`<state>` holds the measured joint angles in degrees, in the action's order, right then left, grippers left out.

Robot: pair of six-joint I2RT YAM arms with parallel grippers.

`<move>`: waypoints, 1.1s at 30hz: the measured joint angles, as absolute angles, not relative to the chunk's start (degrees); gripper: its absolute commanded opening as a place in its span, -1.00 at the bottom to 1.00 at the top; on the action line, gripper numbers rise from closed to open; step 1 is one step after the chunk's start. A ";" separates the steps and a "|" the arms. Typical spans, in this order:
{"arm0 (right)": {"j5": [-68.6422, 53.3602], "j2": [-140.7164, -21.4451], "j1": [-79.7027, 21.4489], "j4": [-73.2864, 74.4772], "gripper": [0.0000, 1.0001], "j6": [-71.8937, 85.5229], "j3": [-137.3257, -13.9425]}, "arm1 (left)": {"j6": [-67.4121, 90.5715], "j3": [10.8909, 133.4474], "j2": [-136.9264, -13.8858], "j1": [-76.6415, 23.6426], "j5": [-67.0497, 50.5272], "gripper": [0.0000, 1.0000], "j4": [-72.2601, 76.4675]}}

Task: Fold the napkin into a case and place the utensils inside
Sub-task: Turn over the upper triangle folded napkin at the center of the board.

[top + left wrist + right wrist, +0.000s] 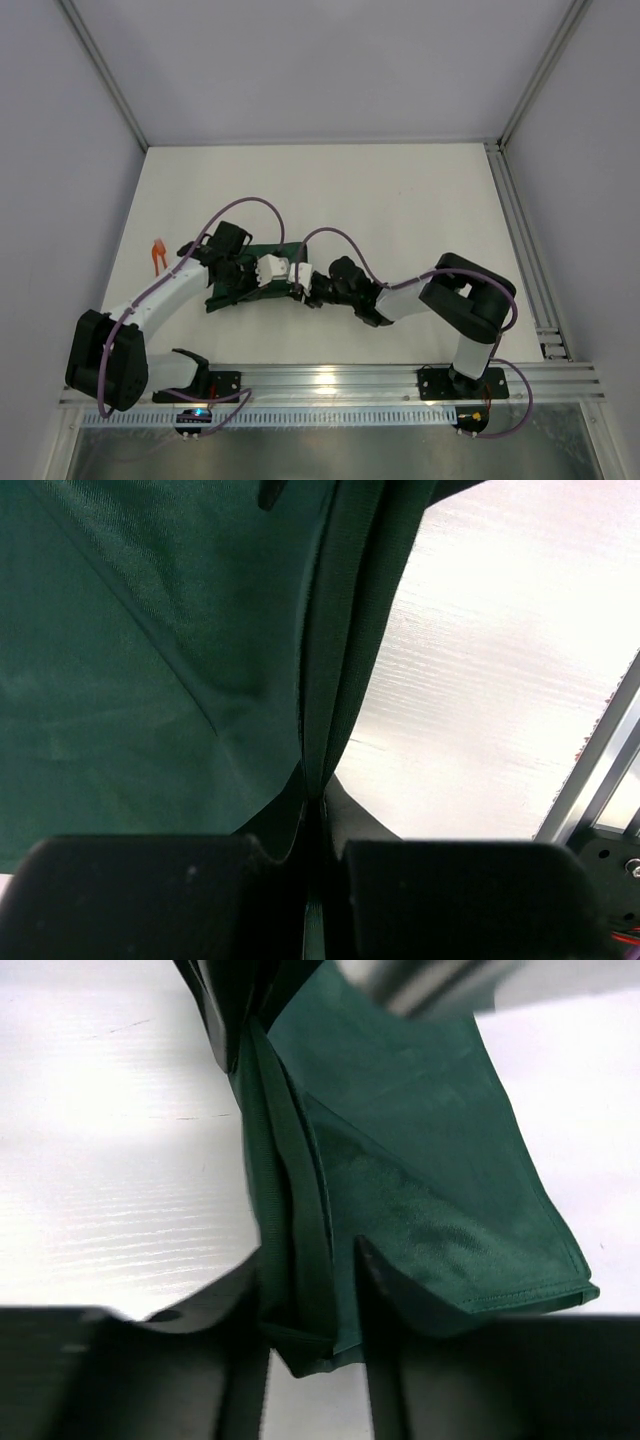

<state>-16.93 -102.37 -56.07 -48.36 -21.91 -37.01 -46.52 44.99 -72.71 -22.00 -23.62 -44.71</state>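
Jaws, L side: the left gripper (322,830) is closed to a narrow slit, with a folded edge of the napkin (150,680) pinched between its fingers (150,895). Jaws, R side: the right gripper (310,1255) is also narrow, closing on a stack of several cloth layers that runs up between both pads.

Cloth condition, L wrist view: a broad dark green panel sits left of the pinched fold, with one diagonal crease across it. White table (480,680) shows to the right, and an aluminium rail (600,770) at the far right edge.

Cloth condition, R wrist view: a flat panel spreads right of the stack and ends in a stitched hem and a corner at lower right. Whether that corner rests on the table cannot be determined.

Top view: the napkin sits left of centre on the table, toward the near edge – both arms converge on it from opp. sides, wrists nearly touching. The utensils (157,254), orange, lie on the table further left, well apart from the cloth and from both grippers – piece count not resolvable
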 measured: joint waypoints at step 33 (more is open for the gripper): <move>-25.30 -96.97 -51.94 -28.47 -0.92 -18.98 -41.85 | -42.15 35.03 -64.12 -18.33 -9.98 -0.89 -43.33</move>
